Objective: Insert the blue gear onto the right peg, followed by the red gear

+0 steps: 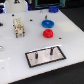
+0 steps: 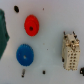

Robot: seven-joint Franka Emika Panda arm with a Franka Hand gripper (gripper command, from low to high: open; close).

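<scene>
White tabletop (image 1: 70,40) across nearly the whole exterior view, dark clutter only along the upper edge. Next in size, low in the frame and just right of centre: grey black-edged plate (image 1: 37,60), lying flat, carrying two thin dark upright pins. Of these, the right peg (image 1: 50,50) bare, nothing threaded on it yet; likewise its twin.

Upper left of the frame: cream, boxy part (image 1: 19,26), well apart from everything else. Seen closer in the wrist view (image 2: 70,50), standing off to one side of both gears.

Above centre of the exterior view: blue gear (image 1: 47,22), flat on the table. Just below it in the frame, near but not touching: red gear (image 1: 48,33), narrower and chunkier. Both well apart from the plate. Same pair in the wrist view, blue (image 2: 23,55) and red (image 2: 31,24), with a dark teal shape (image 2: 2,30) at the edge beside them, too blurred to name.

No gripper in either view; spread or pressed together, impossible to tell.

Judged by look: hard, light, stiff plastic, unlikely to deform, likely smooth and a little slippery. Best taken across the toothed rim from above, kept level so the bore meets the pin squarely. Blue first, then red.
</scene>
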